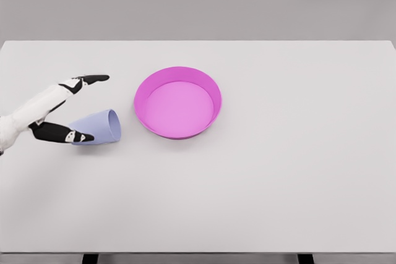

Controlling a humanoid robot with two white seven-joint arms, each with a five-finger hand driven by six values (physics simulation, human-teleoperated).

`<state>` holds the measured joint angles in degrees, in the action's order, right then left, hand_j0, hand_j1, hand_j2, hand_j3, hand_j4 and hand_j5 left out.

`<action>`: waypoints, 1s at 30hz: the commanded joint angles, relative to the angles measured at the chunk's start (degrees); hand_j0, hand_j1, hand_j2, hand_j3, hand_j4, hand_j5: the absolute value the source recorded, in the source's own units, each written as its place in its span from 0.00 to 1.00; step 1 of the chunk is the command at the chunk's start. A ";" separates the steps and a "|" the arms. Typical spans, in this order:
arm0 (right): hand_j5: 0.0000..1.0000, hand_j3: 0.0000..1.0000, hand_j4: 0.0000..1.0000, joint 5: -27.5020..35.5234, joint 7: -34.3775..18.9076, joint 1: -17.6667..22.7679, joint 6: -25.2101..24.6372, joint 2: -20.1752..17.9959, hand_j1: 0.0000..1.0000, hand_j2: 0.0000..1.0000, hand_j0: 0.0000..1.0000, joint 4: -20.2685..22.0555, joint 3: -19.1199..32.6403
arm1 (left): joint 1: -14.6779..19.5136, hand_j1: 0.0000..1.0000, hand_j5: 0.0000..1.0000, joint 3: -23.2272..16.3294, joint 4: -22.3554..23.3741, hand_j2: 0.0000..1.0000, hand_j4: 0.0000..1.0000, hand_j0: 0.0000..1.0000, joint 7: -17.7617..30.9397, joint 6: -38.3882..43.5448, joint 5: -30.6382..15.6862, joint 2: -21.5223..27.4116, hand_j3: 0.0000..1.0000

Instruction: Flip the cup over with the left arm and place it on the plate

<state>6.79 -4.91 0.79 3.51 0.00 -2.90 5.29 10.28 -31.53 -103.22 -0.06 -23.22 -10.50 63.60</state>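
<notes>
A pale lavender cup (pixel 102 125) lies on its side on the white table, its open mouth turned right toward the plate. The pink plate (pixel 210 91), round with a raised rim, sits just right of the cup near the table's middle. My left hand (pixel 86 108) reaches in from the left edge with its fingers spread: the upper fingers (pixel 93 79) stretch above and behind the cup, and the thumb (pixel 65 133) lies against the cup's near side. The spread hand brackets the cup's base end without closing on it.
The white table (pixel 278 183) runs wide to the right and toward me. Its far edge meets a grey wall.
</notes>
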 commanded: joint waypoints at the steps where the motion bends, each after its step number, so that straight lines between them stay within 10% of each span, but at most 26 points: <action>1: 1.00 1.00 1.00 -0.02 -0.01 0.00 0.00 0.00 1.00 1.00 1.00 0.00 -0.01 | 0.00 1.00 1.00 -1.52 0.04 1.00 1.00 1.00 -0.02 4.49 -1.45 -1.46 1.00; 30: 1.00 1.00 1.00 0.07 -0.01 0.00 0.00 0.00 1.00 1.00 1.00 0.00 -0.01 | 0.18 1.00 1.00 -2.84 0.04 1.00 1.00 1.00 -0.02 24.45 -3.12 -7.61 1.00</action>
<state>6.81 -4.91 0.79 3.51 0.00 -2.90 5.29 10.46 -34.39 -103.16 -0.07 0.40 -13.49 56.18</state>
